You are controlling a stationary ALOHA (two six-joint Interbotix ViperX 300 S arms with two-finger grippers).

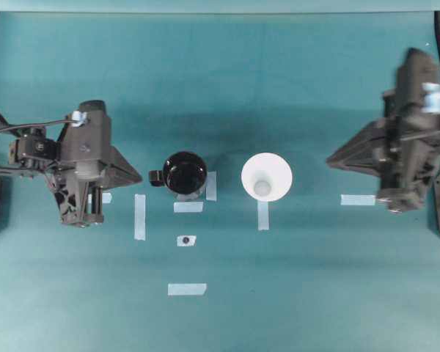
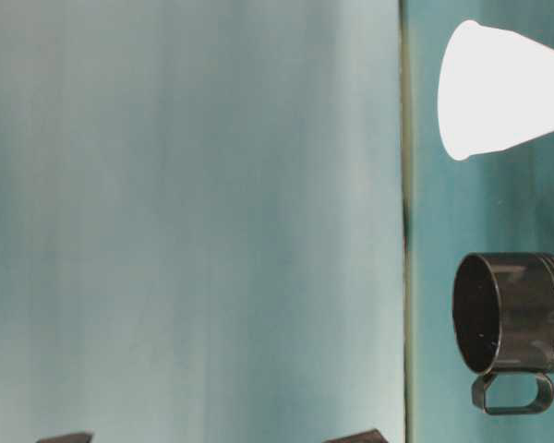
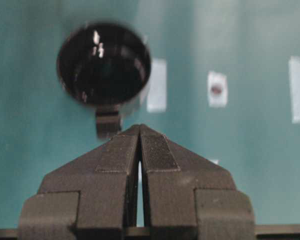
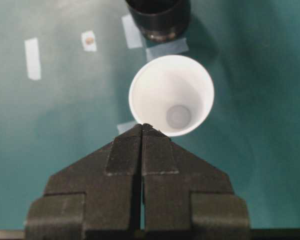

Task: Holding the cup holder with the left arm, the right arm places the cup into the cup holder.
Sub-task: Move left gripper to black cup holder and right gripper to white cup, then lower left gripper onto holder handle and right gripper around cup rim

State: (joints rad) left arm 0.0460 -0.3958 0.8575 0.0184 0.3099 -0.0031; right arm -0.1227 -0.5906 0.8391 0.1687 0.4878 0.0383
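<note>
Overhead view: cup holder and cup stand apart mid-worktop; both end effectors, left and right, are closed and empty. Open first, approaching the holder's tab.

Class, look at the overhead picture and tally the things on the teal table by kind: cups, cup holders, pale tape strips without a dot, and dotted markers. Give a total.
White cup: 1
Black cup holder: 1
Pale tape strips, plain: 7
Dotted marker: 1
Total: 10
</note>
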